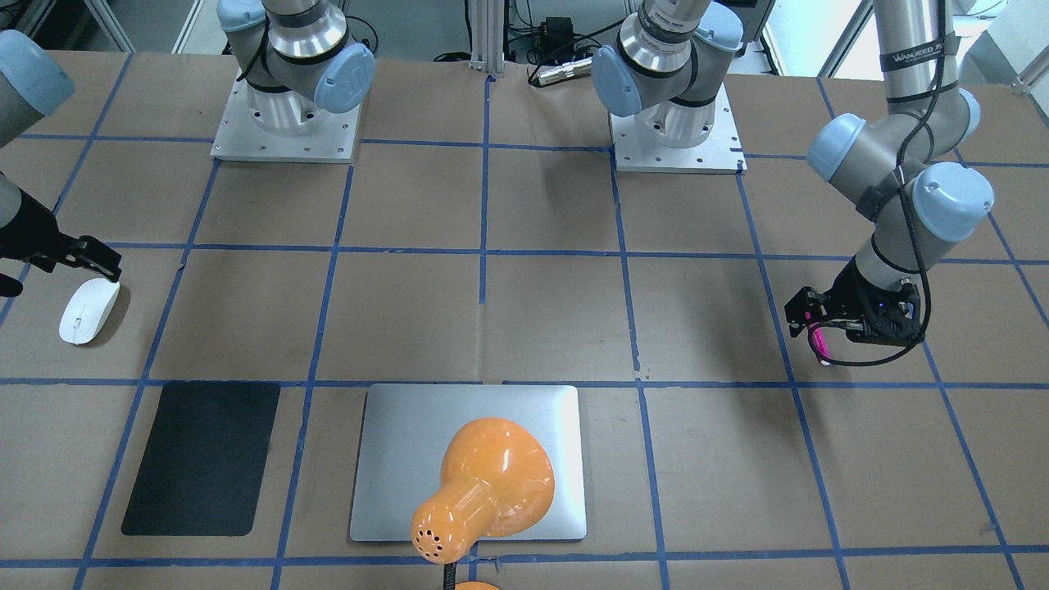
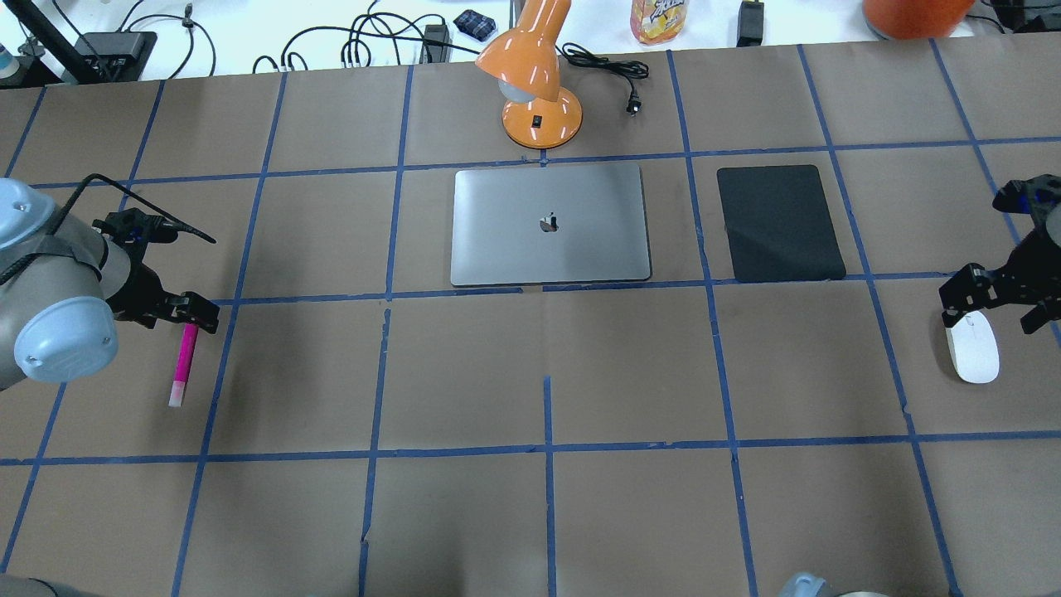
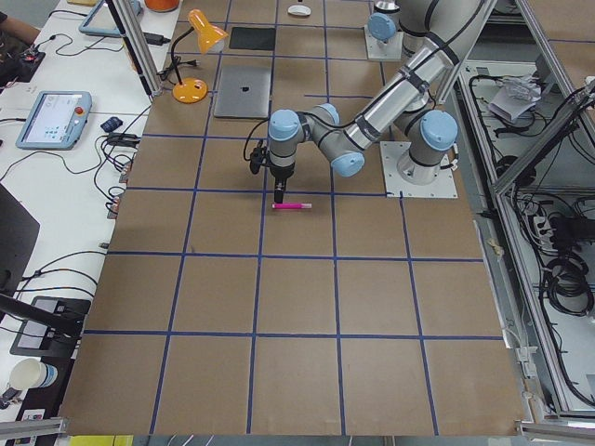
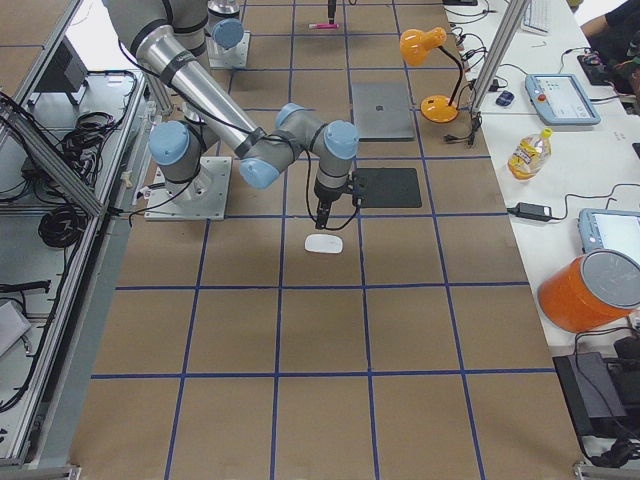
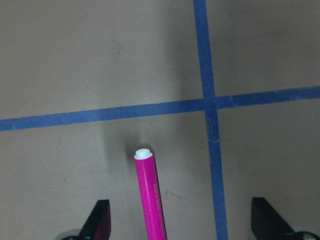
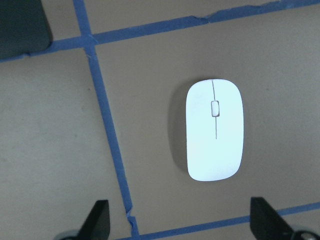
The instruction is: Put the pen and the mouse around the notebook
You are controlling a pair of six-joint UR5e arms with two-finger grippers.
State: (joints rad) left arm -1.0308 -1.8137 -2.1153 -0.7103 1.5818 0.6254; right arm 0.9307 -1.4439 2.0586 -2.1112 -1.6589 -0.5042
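The pink pen lies flat on the table at the far left. My left gripper hangs over its near end, open; in the left wrist view the pen runs between the two spread fingertips without touching them. The white mouse rests on the table at the far right. My right gripper is above it, open and holding nothing, and the mouse lies ahead of the fingers. The silver notebook lies closed at the table's far middle.
A black mat lies right of the notebook. An orange desk lamp stands behind the notebook, and in the front-facing view its shade overhangs the notebook. Blue tape lines grid the brown table.
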